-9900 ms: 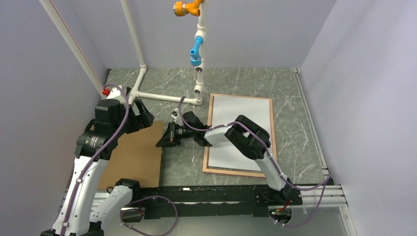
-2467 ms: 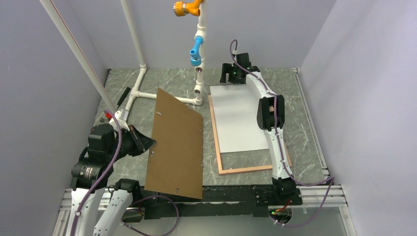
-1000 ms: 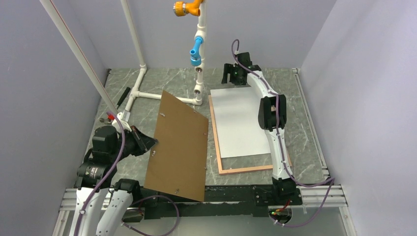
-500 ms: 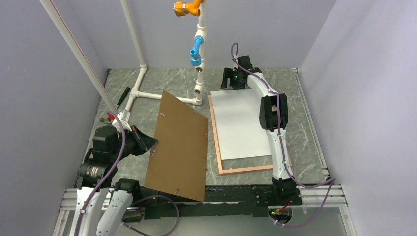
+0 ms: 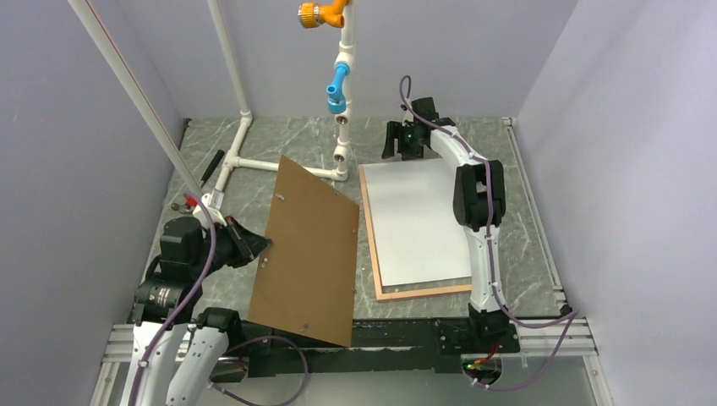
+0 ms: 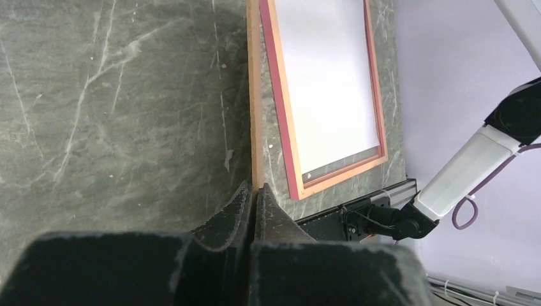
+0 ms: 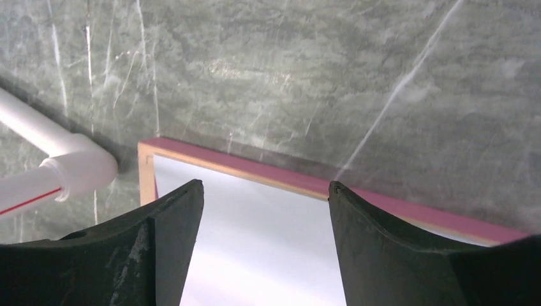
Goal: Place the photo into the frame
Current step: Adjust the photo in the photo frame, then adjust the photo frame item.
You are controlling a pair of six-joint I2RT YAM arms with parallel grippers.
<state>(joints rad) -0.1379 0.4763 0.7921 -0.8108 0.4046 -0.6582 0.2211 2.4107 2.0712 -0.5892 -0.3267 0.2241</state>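
The left gripper [image 6: 254, 197] pinched the edge of the brown backing board [image 5: 304, 245], which tilted up to its right. The right gripper [image 7: 265, 191] hung with jaws apart above the far rail of the frame [image 7: 268, 171], the photo [image 5: 418, 220] lying white side up inside, just beneath it.

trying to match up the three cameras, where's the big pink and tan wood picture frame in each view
Top external: the large pink-faced, tan-wood picture frame lies flat on the table, right of centre.
Left wrist: upper middle, running down from the top edge.
Right wrist: only its far rail and one corner show, crossing the middle.
Shared landmark: the white sheet lying inside it.
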